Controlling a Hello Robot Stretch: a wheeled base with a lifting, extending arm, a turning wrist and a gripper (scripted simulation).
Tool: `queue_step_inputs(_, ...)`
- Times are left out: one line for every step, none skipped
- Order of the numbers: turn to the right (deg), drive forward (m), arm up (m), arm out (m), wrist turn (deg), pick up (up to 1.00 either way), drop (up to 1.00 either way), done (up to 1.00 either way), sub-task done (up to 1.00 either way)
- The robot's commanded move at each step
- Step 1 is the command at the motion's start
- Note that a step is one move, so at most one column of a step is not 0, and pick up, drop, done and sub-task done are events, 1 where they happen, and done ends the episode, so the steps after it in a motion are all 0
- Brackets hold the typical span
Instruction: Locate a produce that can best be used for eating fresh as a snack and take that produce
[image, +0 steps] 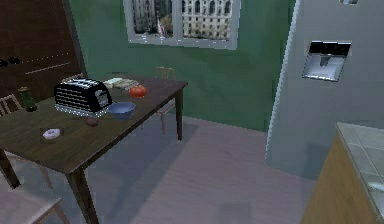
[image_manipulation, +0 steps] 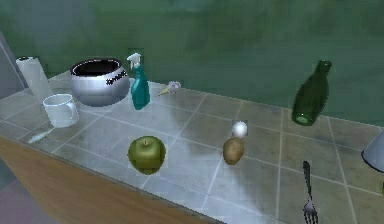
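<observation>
Since the task asks for produce fit to eat fresh, the green apple (image_manipulation: 147, 153) is judged the target. It stands upright on the tiled bench (image_manipulation: 190, 125), close to the front edge and left of the middle of the arm side view. Being round, it has no long axis to align with.

Just to the apple's right, apart from it, lies a brown potato (image_manipulation: 233, 151), with a small white egg-like item (image_manipulation: 240, 129) touching or nearly touching it behind. Farther back stand a teal spray bottle (image_manipulation: 139, 83), a metal pot (image_manipulation: 98, 82) and a white mug (image_manipulation: 61, 109). A green glass bottle (image_manipulation: 311, 94) and a fork (image_manipulation: 309, 190) lie well to the right.

Which way the apple lies from the end effector cannot be told, nor whether the end effector is released or grasping. Judgement: the apple lies within the reaching side, with free space around it for an approach.
</observation>
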Motion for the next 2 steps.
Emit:
queue_step_inputs(0.0,0.00,0.50,0.00,0.0,0.00,0.00,0.00,0.00)
queue_step_inputs(0.0,0.00,0.38,0.00,0.0,0.00,0.00,0.00,0.00)
